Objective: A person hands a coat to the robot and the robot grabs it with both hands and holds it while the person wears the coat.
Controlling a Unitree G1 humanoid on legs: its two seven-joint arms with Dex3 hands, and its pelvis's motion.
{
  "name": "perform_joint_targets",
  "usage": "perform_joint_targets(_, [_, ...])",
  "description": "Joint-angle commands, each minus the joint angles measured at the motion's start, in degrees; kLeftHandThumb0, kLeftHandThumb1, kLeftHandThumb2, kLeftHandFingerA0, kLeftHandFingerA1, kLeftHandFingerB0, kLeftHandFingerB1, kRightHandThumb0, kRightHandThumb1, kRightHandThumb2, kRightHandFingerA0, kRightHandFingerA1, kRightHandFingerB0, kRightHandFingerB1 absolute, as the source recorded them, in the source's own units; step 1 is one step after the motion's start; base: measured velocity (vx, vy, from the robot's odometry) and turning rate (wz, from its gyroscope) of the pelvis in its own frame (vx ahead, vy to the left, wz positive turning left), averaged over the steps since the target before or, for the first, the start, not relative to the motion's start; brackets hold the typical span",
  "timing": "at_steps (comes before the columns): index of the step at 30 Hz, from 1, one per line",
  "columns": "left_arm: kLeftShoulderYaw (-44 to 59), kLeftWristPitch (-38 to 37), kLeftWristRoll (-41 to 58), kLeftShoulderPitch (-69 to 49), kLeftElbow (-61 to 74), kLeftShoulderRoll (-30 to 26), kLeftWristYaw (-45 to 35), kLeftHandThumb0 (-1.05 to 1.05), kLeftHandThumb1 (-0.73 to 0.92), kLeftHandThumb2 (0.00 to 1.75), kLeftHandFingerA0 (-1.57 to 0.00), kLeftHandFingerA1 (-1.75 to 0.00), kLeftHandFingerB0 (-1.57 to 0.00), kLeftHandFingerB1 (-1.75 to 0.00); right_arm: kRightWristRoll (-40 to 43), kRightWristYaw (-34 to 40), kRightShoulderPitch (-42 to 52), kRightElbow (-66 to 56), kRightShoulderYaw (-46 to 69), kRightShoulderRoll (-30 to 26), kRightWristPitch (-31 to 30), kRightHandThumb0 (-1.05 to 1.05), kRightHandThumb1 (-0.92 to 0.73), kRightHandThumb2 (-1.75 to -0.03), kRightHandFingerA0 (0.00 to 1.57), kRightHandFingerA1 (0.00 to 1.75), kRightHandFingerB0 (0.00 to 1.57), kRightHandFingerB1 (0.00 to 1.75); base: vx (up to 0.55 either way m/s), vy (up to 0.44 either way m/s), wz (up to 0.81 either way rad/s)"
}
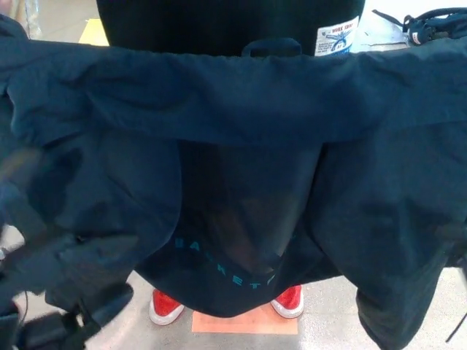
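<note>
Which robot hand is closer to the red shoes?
Left. The left hand sits just beside the red shoes, at the coat's lower corner; the right hand barely shows, higher at the far edge.
</note>
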State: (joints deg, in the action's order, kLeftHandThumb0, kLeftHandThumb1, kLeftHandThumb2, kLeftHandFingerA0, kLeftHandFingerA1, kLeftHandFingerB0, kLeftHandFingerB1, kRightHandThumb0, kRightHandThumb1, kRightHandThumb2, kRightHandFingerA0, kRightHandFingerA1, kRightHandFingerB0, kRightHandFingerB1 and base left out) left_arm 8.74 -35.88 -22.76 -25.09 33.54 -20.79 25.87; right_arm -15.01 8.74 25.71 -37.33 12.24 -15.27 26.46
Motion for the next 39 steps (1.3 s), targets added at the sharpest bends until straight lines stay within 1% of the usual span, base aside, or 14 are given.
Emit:
perform_joint_targets(1, [10.95,-1.8,13.47,5.27,14.66,-5.13,-5.57,-0.59,0.36,0.52,-0.6,-0.48,-0.64,-0.44,15.31,-1.22,-7.41,-9.75,8.88,-3.63,2.64,-0.44,-0.71,-0.61,0.46,0.46,0.47,0.41,0.0,0.0,0.0])
perform_joint_targets(9, [14.88,9.69,21.63,28.03,6.3,-18.77,-13.2,-0.71,0.37,0.53,-0.31,-0.37,-0.41,-0.33,19.55,-8.25,-21.64,-7.98,17.09,-18.08,-9.79,-0.71,-0.58,-0.9,0.18,0.52,0.08,0.44,0.0,0.0,0.0])
perform_joint_targets(11, [15.09,11.81,24.71,30.29,4.0,-22.26,-16.52,-0.67,0.39,0.54,-0.21,-0.35,-0.27,-0.32,18.94,-9.39,-25.07,-6.71,17.17,-20.78,-12.12,-0.75,-0.74,-0.63,0.2,0.4,0.16,0.3,0.0,0.0,0.0])
perform_joint_targets(12, [14.64,13.84,25.68,33.0,0.7,-26.13,-20.06,-0.74,0.46,0.55,-0.21,-0.3,-0.21,-0.31,18.14,-11.11,-29.25,-4.3,16.57,-24.32,-14.79,-0.39,-0.36,-0.97,0.0,0.5,0.0,0.49,0.0,0.0,0.0])
perform_joint_targets(17, [9.21,18.35,25.38,39.24,-5.39,-30.62,-26.35,-0.8,0.51,0.57,-0.19,-0.28,-0.16,-0.3,19.29,-17.17,-38.25,3.08,13.07,-32.63,-19.97,-0.77,-0.51,-0.93,0.12,0.47,0.0,0.35,0.0,0.0,0.0])
perform_joint_targets(18, [7.91,18.85,25.33,40.36,-6.36,-31.27,-27.61,-0.37,0.15,0.83,0.0,-0.49,0.0,-0.48,19.67,-18.31,-39.53,4.14,12.17,-33.77,-20.82,-0.85,-0.66,-0.61,0.14,0.34,0.13,0.26,0.0,0.0,0.0])
perform_joint_targets(19, [5.29,19.08,23.33,42.65,-8.6,-32.21,-29.6,-0.78,0.48,0.89,-0.05,-0.32,-0.04,-0.31,19.33,-20.77,-41.64,6.57,10.27,-36.05,-20.94,-0.39,-0.29,-0.94,0.02,0.51,0.0,0.48,0.0,0.0,0.0])
perform_joint_targets(22, [0.91,19.19,18.14,46.07,-12.05,-33.58,-32.33,-0.8,0.48,0.9,-0.03,-0.31,-0.02,-0.21,18.5,-25.49,-44.04,9.34,7.25,-40.64,-22.12,-0.39,-0.3,-0.95,0.01,0.5,0.0,0.49,0.0,0.0,0.0])
perform_joint_targets(23, [-0.13,19.75,17.5,46.89,-12.64,-33.99,-33.31,-0.8,0.48,0.9,-0.03,-0.32,-0.02,-0.19,19.15,-27.18,-44.8,9.82,6.23,-42.19,-23.57,-0.87,-0.58,-0.9,0.1,0.43,0.07,0.33,0.0,0.0,0.0])
perform_joint_targets(25, [-1.3,21.35,17.36,47.66,-12.96,-34.82,-35.02,-0.79,0.47,0.9,-0.02,-0.3,-0.01,-0.17,19.96,-29.05,-46.1,10.24,4.47,-43.8,-25.99,-0.85,-0.7,-0.62,0.16,0.34,0.09,0.25,0.0,0.0,0.0])
perform_joint_targets(27, [-4.78,23.97,17.87,51.3,-15.34,-35.96,-39.6,-0.8,0.48,0.9,-0.05,-0.24,-0.04,-0.12,19.07,-32.71,-49.97,13.27,-0.06,-45.64,-26.4,-0.86,-0.59,-0.97,0.07,0.44,0.07,0.19,0.0,0.0,0.0])
perform_joint_targets(31, [-9.49,26.97,17.02,56.52,-18.36,-37.6,-46.03,-0.92,0.49,0.79,-0.09,-0.3,-0.03,-0.13,19.99,-37.19,-54.12,15.87,-5.13,-46.55,-29.65,-0.88,-0.61,-0.96,0.07,0.4,0.1,0.17,0.0,0.0,0.0])
perform_joint_targets(32, [-10.61,27.61,17.12,57.8,-18.95,-38.08,-47.96,-0.84,0.51,0.93,-0.04,-0.35,-0.04,-0.14,20.6,-38.13,-55.02,16.52,-6.15,-46.27,-30.26,-0.81,-0.72,-0.63,0.11,0.3,0.03,0.21,0.0,0.0,0.0])
perform_joint_targets(39, [-17.9,38.67,23.38,67.25,-21.03,-41.84,-65.89,-0.88,0.62,0.6,-0.06,-0.28,0.0,-0.24,21.8,-46.99,-61.04,21.93,-13.48,-45.35,-32.99,-0.84,-0.57,-0.87,0.1,0.38,0.01,0.19,0.0,0.0,0.0])
